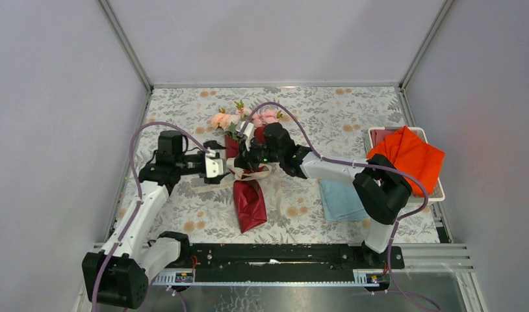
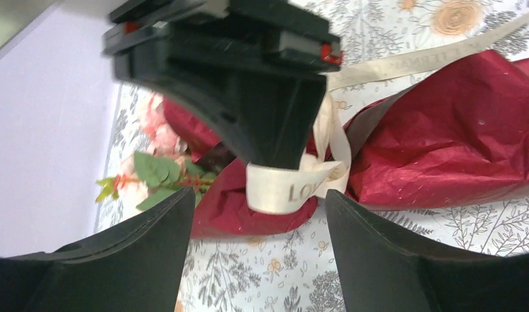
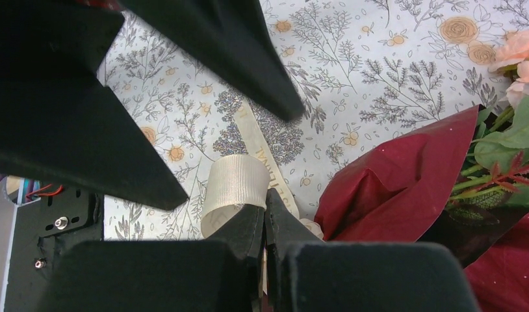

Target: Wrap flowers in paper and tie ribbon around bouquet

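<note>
The bouquet lies mid-table, its dark red paper (image 1: pixel 250 198) tapering toward me, and the pink flowers (image 1: pixel 224 119) stick out the far end. The cream ribbon (image 1: pixel 254 173) crosses its narrow middle. From the left, my left gripper (image 1: pixel 228 170) sits open beside the wrap. In the left wrist view its fingers (image 2: pixel 151 253) straddle bare cloth just short of the paper (image 2: pixel 457 143) and a ribbon loop (image 2: pixel 281 190). My right gripper (image 1: pixel 244 156) is over the bouquet and shut on the ribbon. In the right wrist view its tips (image 3: pixel 265 209) pinch the ribbon (image 3: pixel 234 181), beside the paper (image 3: pixel 405 182) and the flowers (image 3: pixel 523 49).
A white tray (image 1: pixel 437 193) at the right edge holds an orange-red cloth (image 1: pixel 411 159). A light blue folded cloth (image 1: pixel 340 199) lies next to it, under the right arm. Grey walls close in the patterned tablecloth (image 1: pixel 327 110) on three sides.
</note>
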